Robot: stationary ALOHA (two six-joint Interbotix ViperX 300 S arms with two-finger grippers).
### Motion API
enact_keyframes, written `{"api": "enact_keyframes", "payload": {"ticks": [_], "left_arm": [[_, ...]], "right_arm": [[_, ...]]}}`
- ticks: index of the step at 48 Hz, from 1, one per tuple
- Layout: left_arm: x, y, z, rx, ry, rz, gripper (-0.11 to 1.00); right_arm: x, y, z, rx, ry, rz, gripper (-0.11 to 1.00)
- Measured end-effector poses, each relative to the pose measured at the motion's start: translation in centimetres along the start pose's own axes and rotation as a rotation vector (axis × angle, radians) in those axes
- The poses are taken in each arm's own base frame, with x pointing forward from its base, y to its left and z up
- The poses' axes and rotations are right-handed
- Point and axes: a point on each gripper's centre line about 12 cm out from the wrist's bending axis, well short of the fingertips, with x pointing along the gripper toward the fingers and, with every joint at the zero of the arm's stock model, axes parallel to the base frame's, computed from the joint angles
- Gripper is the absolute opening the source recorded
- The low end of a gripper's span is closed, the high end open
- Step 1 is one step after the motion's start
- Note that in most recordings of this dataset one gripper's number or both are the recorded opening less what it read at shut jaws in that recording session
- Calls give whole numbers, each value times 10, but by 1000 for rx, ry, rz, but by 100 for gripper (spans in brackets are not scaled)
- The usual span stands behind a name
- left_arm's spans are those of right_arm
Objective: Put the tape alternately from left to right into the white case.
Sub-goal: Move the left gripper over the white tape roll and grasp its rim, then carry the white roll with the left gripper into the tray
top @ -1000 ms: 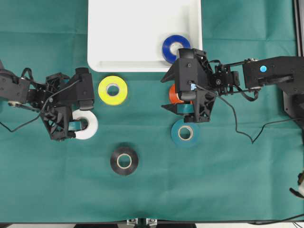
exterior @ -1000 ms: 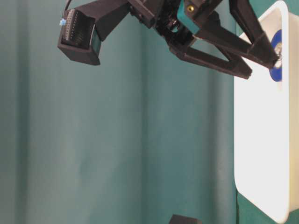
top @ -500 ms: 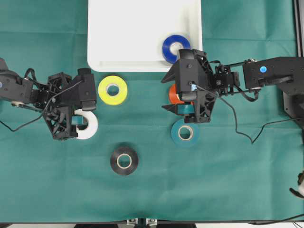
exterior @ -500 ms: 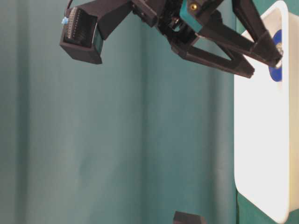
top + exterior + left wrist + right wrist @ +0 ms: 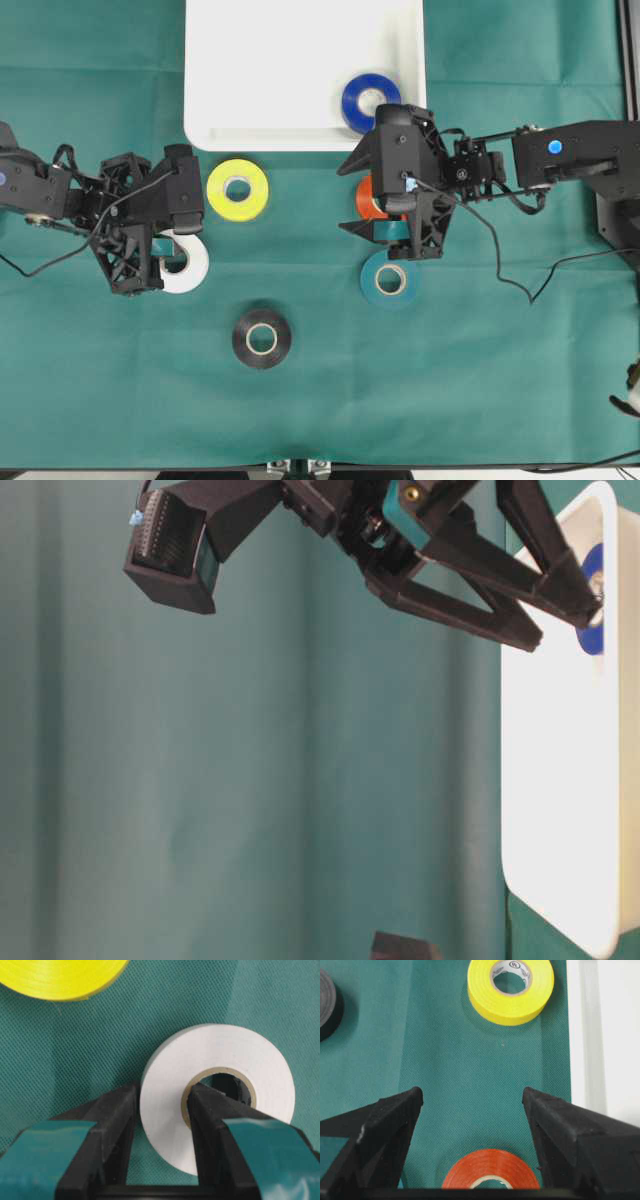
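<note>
My left gripper is shut on the white tape, which lies flat on the green cloth. In the left wrist view one finger is inside the pale core and the other presses the outer wall of the white tape. My right gripper hangs open over the red-orange tape, which shows low between the jaws as the red-orange tape, untouched. The blue tape lies in the white case at its near right corner.
The yellow tape lies just below the case rim, right of my left gripper. A teal tape lies under the right gripper, and a black tape lies lower in the middle. The case edge runs close on the right.
My left gripper has closed from open onto the white tape's wall, nudging the roll slightly. The right gripper has stayed open and barely moved.
</note>
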Motion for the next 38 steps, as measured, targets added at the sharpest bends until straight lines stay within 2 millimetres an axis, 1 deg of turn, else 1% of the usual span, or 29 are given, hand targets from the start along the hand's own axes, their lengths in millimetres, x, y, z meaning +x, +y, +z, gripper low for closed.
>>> {"api": "enact_keyframes", "payload": {"ticks": [10,15,24,38], "left_arm": [[0,0,0,0,0,0,-3],[-3,-1,3,0,-7,-3,-3],[-23,-6,13,2,-35,-15,-3],[-64,-15,37,19,-145,-55,-3]], "right_arm": [[0,-1,0,1,0,-1,84],[0,0,0,0,-2,0,84],[0,0,0,2,-3,1,84],[0,0,0,2,-3,1,84]]}}
